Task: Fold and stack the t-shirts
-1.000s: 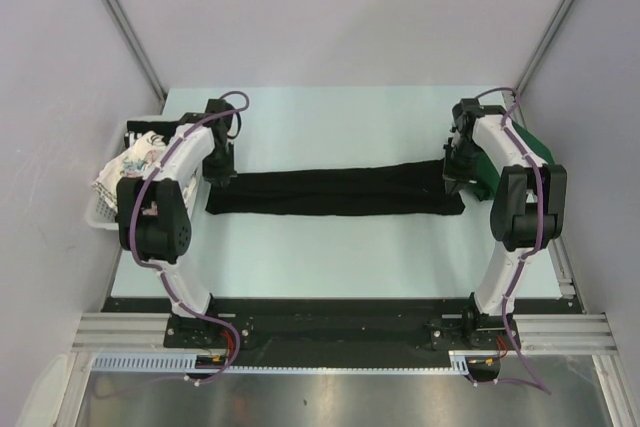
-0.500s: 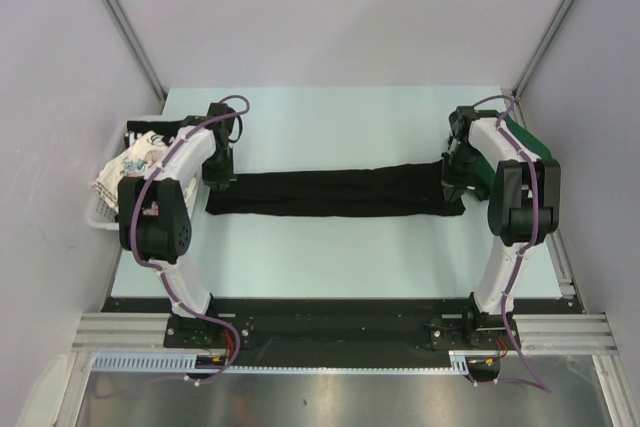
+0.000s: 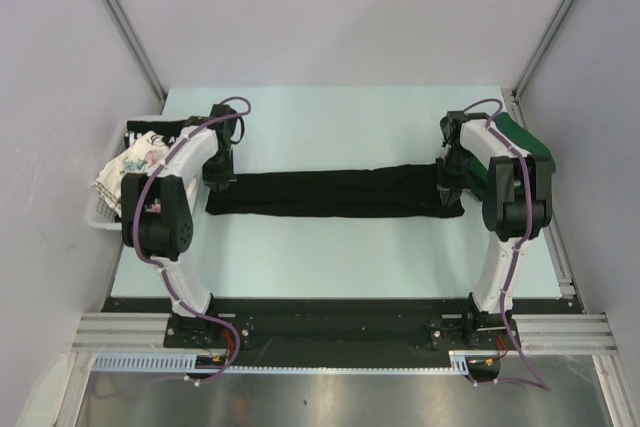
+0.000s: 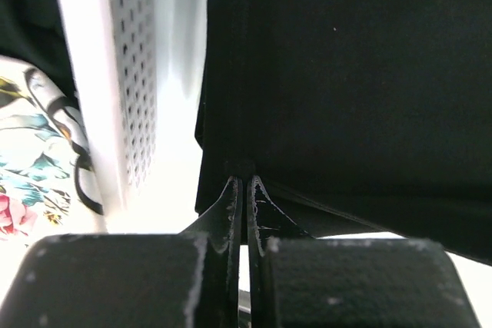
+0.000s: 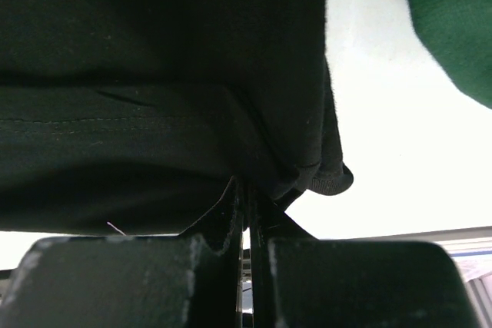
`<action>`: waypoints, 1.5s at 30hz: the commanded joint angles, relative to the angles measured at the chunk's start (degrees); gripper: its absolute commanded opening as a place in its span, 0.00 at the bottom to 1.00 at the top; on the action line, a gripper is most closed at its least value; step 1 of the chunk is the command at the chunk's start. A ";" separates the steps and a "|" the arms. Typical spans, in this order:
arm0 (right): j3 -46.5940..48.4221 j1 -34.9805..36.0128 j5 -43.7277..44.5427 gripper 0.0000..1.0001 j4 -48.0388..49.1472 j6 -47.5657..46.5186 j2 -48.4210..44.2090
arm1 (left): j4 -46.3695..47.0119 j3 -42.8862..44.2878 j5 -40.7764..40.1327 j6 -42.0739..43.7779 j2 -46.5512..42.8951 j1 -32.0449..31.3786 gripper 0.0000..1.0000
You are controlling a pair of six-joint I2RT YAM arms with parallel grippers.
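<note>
Left gripper (image 4: 244,182) and right gripper (image 5: 246,186) each pinch an end of the half-folded black t-shirt (image 3: 335,192). Beside the left, the floral t-shirt (image 4: 31,151) awaits folding.

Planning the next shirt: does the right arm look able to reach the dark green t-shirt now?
Likely not yet: the right gripper is shut on the black t-shirt. The dark green t-shirt lies partly hidden under the arm close beside it.

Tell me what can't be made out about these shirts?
- Dark green cloth shirt: top view, right arm covers part of it.
- Black cloth shirt's white lettering, in the white slatted plastic basket: top view, too small to read.
- Long plain black cloth shirt's gripped edges: wrist views, its own folds hide them.
</note>
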 commanded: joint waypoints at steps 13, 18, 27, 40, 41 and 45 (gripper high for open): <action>-0.05 0.12 2.15 0.23 -1.28 0.18 2.09 | -0.64 4.44 -1.71 -1.75 4.89 -0.04 0.36; 0.47 0.21 2.06 0.29 -1.81 0.27 0.95 | -1.79 7.43 -2.58 -1.84 5.16 -0.04 0.41; 8.46 0.21 3.82 0.34 -6.46 0.71 -2.04 | -5.91 15.43 -1.53 -1.66 4.37 -0.22 0.41; 5.32 0.03 7.77 0.51 -0.94 0.18 -4.85 | -3.81 15.78 2.07 -0.52 4.37 -1.80 0.40; 4.61 0.12 7.77 0.52 0.63 0.00 -5.20 | -3.81 15.87 2.16 -0.52 4.19 -1.80 0.40; 2.50 0.03 7.87 0.57 3.46 -0.61 -5.12 | -3.90 16.31 2.51 -0.17 4.02 -1.89 0.40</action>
